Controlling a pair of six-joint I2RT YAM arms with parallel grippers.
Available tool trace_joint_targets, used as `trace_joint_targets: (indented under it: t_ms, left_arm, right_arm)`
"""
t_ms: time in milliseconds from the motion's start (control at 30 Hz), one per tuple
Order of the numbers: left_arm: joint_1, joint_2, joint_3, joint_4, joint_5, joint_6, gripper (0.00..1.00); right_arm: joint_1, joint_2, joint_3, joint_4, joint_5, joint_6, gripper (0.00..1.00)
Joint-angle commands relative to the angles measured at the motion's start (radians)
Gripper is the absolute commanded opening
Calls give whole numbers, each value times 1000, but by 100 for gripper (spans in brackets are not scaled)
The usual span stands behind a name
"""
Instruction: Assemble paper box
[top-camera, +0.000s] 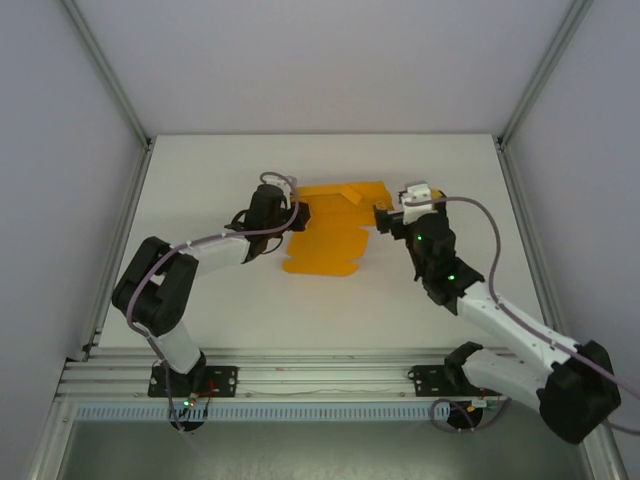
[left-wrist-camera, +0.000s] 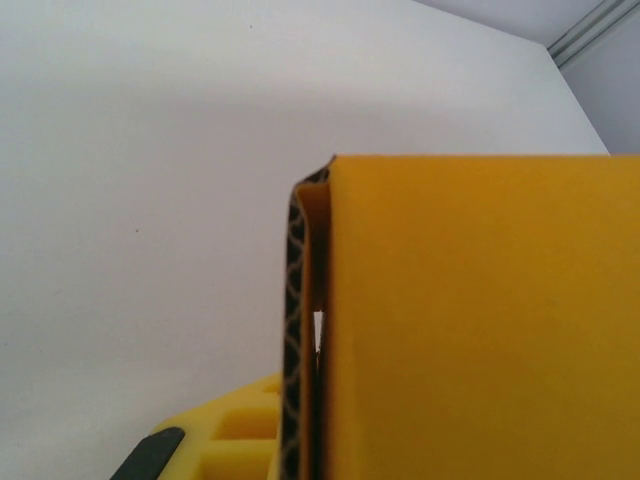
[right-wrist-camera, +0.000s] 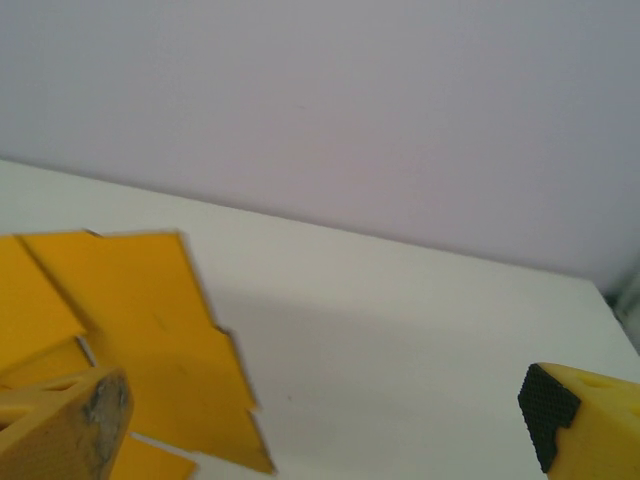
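The paper box (top-camera: 328, 235) is a bright orange card sheet. It lies in the middle of the white table (top-camera: 200, 320), between the two arms. Most of it is flat on the table. Its far part is bent up a little, with a flap near the back edge.

The left gripper (top-camera: 302, 213) is at the far left side of the sheet. Its jaws are pressed together, and they pinch the card there. In the left wrist view the card stands up close and looks very big (left-wrist-camera: 480, 320). A dark strip (left-wrist-camera: 293, 300) with a wavy pattern is the card's own cut edge, right beside the fold. A thin gap of light shows along that fold.

The right gripper (top-camera: 382, 218) is just beside the far right side of the sheet. Its jaws are spread wide, and it holds nothing. In the right wrist view one yellow finger (right-wrist-camera: 60, 425) is low on the left, in front of the orange card (right-wrist-camera: 140, 310). I cannot tell if it touches the card. The other finger, with a black bumpy pad (right-wrist-camera: 548, 410), is far off on the right. White table shows between them.

Pale walls stand around the table.
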Motion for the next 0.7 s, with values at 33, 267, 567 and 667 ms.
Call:
trace_joint_targets:
  t_ms: [33, 267, 567, 667]
  left_arm:
    - [12, -30, 10, 38, 25, 37, 0]
    - [12, -41, 3, 35, 21, 47, 0]
    - [12, -50, 6, 21, 25, 60, 0]
    - [12, -44, 11, 23, 36, 58, 0]
  right_arm:
    - [-17, -49, -32, -197, 39, 116, 100]
    - [-53, 24, -24, -209, 26, 150, 100]
    - [-90, 146, 31, -186, -54, 146, 100]
    - [-90, 174, 62, -166, -101, 131, 100]
